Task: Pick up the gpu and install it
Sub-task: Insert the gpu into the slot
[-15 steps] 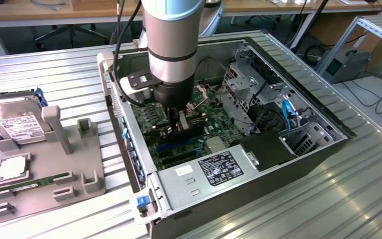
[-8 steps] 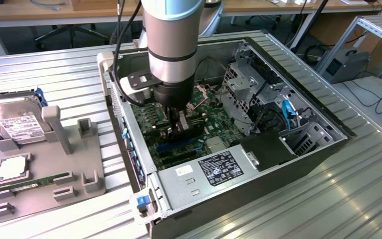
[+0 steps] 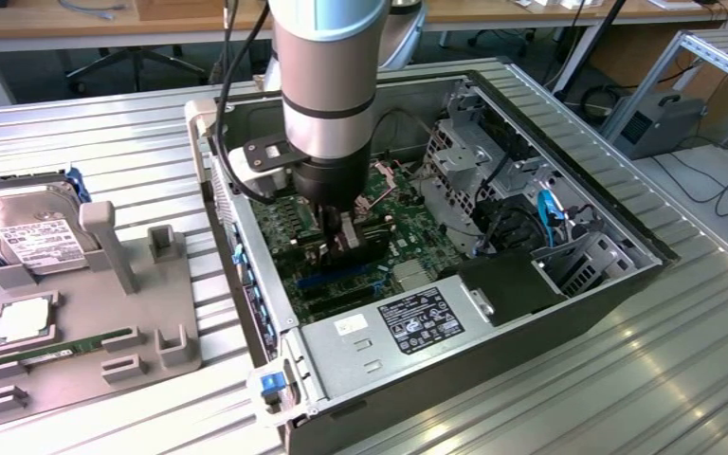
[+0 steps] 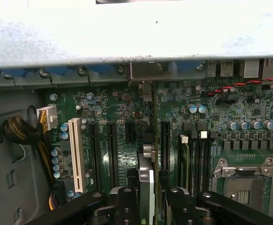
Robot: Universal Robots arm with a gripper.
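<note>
The gpu [image 3: 364, 250] is a thin dark card held on edge inside the open computer case [image 3: 567, 142], low over the green motherboard [image 3: 402, 213]. My gripper [image 3: 344, 248] reaches straight down into the case and is shut on the card's upper edge. In the wrist view the gpu [image 4: 146, 178] appears edge-on between the two black fingers [image 4: 127, 201], running along the dark expansion slots [image 4: 112, 150] toward the rear wall. Its metal end bracket [image 4: 145, 71] sits at the case's rear slot openings.
A grey fixture [image 3: 149, 313] at the exterior view's left holds a silver hard drive [image 3: 29, 237], a processor [image 3: 23, 322] and a green memory stick [image 3: 80, 346]. Inside the case are the power supply [image 3: 402, 327], drive cages [image 3: 465, 161], a white slot [image 4: 75, 154], the CPU socket [image 4: 242, 183] and a cable bundle [image 4: 21, 131].
</note>
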